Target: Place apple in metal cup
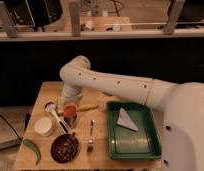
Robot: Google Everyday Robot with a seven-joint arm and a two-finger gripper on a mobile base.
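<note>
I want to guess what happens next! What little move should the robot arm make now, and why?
Probably a short, straight lowering. The end effector hangs over the left side of the wooden table, with the red-orange apple right at its tip, directly above the metal cup. The apple looks lined up with the cup's mouth, so easing down before letting go seems safest.

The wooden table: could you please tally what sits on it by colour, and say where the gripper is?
Green: 2, the tray and the chili pepper.
White: 2, the round bowl and the folded cloth in the tray.
Red-orange: 1, the apple.
Yellow: 1, the banana.
Dark brown: 1, the bowl.
Silver: 3, the metal cup, spoon, fork.
Total: 10.
The gripper is above the metal cup.
</note>
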